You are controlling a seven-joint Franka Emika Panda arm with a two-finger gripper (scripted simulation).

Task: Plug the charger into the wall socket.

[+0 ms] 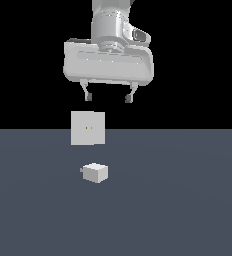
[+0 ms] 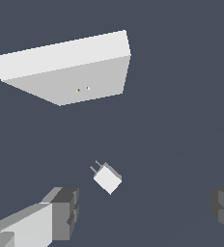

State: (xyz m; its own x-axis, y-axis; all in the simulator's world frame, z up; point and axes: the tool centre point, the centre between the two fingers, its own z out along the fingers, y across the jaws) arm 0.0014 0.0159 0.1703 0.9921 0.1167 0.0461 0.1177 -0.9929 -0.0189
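The charger [image 1: 95,172], a small off-white block, lies on the dark floor with its short prongs pointing toward the exterior view's left. Behind it stands the wall socket [image 1: 88,128], a flat upright off-white square plate with two tiny holes at its centre. My gripper [image 1: 109,96] hangs high above both, open, with nothing between its fingers. In the wrist view the charger [image 2: 107,178] lies between the two spread fingertips [image 2: 65,212], its prongs aimed toward the wall socket [image 2: 75,72], which is some way off.
A flat dark grey floor [image 1: 188,200] spreads around both things. Beyond its far edge is only black background.
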